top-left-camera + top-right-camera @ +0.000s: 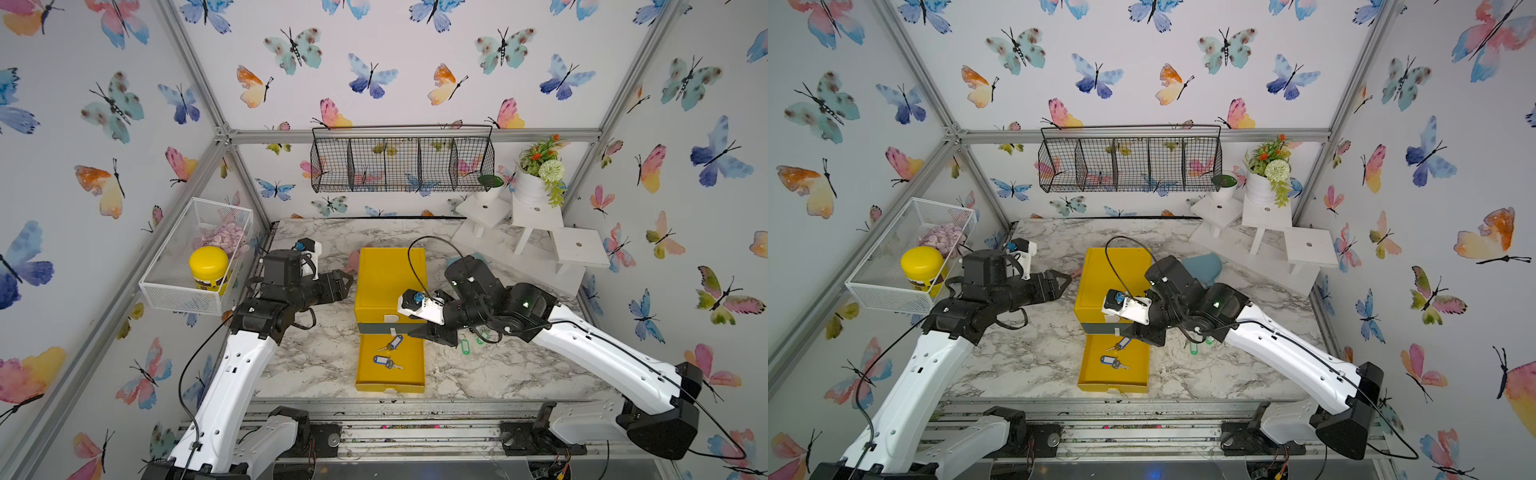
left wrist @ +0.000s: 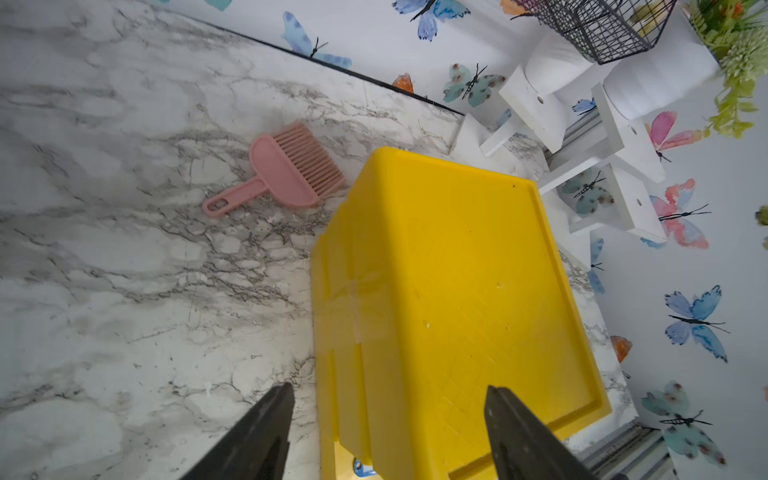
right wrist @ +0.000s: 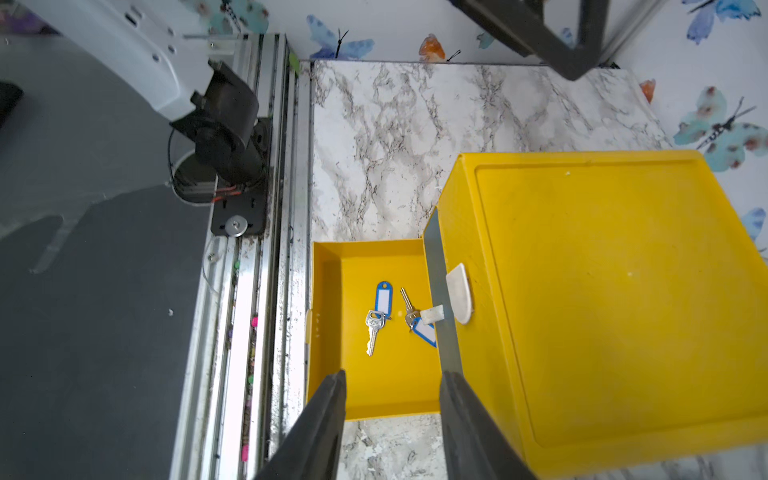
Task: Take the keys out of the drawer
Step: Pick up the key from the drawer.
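On the table [image 1: 316, 357], the yellow cabinet [image 1: 390, 278] has its bottom drawer [image 1: 390, 384] pulled out toward 6 o'clock. The left tool [image 2: 388, 388] hangs released at the cabinet's 9 o'clock. The right tool [image 3: 392, 376] hovers at the drawer's 3 o'clock edge, jaws apart and empty. Two blue-tagged keys [image 3: 374, 322] lie in the drawer, and green tags [image 1: 465, 347] lie on the table at its 3 o'clock, so removal looks about midway. Next, it should reach down and pinch a blue tag. One blue tag is partly hidden under the cabinet's front, and any keys on the green tags are hard to make out.
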You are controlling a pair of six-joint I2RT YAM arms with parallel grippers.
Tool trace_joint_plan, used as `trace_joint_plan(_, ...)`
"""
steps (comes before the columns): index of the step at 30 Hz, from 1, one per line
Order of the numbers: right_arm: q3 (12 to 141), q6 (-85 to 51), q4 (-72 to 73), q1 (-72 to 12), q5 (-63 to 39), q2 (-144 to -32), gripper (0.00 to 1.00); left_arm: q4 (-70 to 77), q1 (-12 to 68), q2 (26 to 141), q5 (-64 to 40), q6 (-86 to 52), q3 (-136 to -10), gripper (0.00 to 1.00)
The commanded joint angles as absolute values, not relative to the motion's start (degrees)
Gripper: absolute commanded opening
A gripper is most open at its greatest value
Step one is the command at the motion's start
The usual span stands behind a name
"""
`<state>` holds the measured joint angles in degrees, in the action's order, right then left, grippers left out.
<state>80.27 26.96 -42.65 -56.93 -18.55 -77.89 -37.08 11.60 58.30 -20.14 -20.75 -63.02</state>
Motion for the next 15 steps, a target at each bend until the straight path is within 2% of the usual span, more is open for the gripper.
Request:
trace_joint_plan(1,80.7,36.2,-43.6,-58.0,-15.4,-82.3,0.45,-41.1,10.6,56.5,-25.8,-24.4,-61.6,0.80)
trace_joint_plan(5,81.1,39.5,-44.6,-58.2,-13.4,-86.9,0.46,-44.3,9.0,56.3,-27.2,-24.6,-60.1,0.80)
trace_joint_plan(15,77.4,44.3,-37.7,-58.2,-16.0,-91.3,0.49,-53.6,6.9,57.7,-33.3,-26.1,-57.9,0.79)
